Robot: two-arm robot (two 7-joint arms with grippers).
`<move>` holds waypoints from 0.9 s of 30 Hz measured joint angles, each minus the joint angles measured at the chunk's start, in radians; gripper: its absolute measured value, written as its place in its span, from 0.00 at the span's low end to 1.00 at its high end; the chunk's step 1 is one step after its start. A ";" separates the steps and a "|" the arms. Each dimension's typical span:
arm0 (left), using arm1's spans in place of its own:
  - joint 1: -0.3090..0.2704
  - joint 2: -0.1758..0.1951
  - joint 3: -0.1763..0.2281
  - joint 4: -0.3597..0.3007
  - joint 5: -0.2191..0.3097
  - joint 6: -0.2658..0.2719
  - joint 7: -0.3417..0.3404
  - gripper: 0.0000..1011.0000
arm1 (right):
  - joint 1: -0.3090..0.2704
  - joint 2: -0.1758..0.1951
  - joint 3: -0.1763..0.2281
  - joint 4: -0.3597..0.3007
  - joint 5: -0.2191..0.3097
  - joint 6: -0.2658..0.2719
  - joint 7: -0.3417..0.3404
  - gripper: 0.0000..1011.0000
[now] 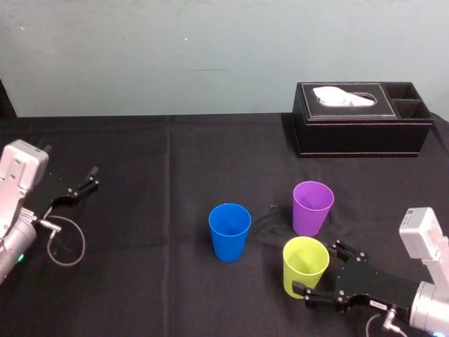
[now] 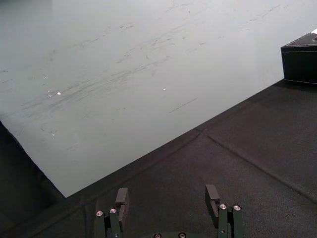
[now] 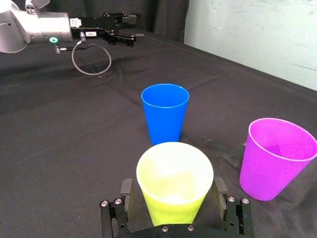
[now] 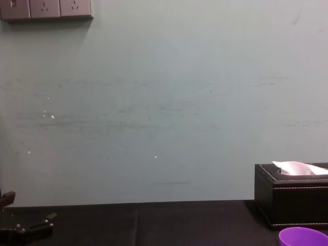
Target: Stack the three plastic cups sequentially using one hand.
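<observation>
The right fingers (image 3: 127, 189) stand open on either side of the yellow-green cup (image 1: 306, 263), below its rim, with a thin gap showing at each wall, so they hold nothing yet. The cup stands upright on the bench (image 1: 140, 281) at the near right. The step in hand looks like the first pick. To do it well, the fingers should close slowly and evenly, since a thin tapered wall will probably flex or squirt upward under a hard pinch. The cup should then rise straight up until its base is above the neighbouring rims before it travels sideways. The purple cup (image 1: 312, 207) stands just beyond it, a little to the right and close to the far finger, so any swing that way risks a knock. The blue cup (image 1: 229, 230) stands to the left with clear black cloth between, which makes it the easier target. Lowering should be centred over the mouth and plumb, because a tilted cup is likely to catch a rim and tip the lower one. The tissue box (image 1: 361, 119) sits at the far right, well apart from the cups. The left fingers (image 2: 122, 198) are spread open and empty, parked at the left side of the bench beside a cable loop (image 1: 66, 242), out of the way.
</observation>
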 joint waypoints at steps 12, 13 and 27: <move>0.000 0.000 0.000 0.000 0.000 0.000 0.000 1.00 | 0.013 -0.021 -0.010 0.009 -0.004 0.006 -0.017 0.99; 0.000 0.000 0.000 0.000 0.000 0.000 0.000 1.00 | 0.013 -0.021 -0.010 0.009 -0.004 0.006 -0.017 0.99; 0.000 0.000 0.000 0.000 0.000 0.000 0.000 1.00 | 0.011 -0.018 -0.008 0.007 -0.003 0.004 -0.015 0.81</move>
